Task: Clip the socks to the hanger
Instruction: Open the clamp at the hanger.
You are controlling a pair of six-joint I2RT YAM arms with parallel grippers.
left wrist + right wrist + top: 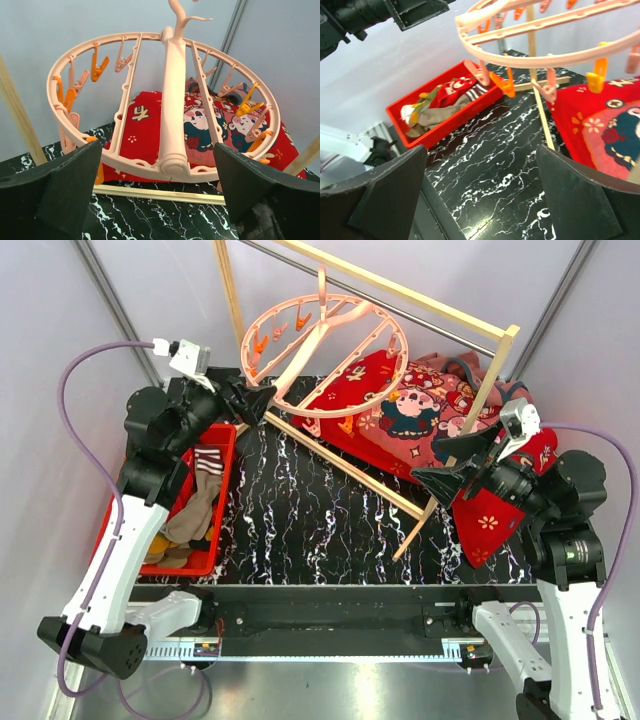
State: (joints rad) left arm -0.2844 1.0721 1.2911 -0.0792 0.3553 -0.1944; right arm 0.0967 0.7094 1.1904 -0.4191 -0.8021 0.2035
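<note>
Hanger [325, 350]: tilted, raised over the table's far side, above the cloth [400, 405]. Socks [195, 505]: heaped in the bin [226, 490], far left. My left gripper [255, 400]: jaws spread wide, empty, just beside the hanger's rim. My right gripper [440, 462]: jaws spread wide, empty, beside the rack [440, 485].

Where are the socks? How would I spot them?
On the black marbled table, a red bin sits along the left edge. The socks are the small heap inside it, taupe, striped and olive, unlike the big red cartoon cloth at the back right.
</note>
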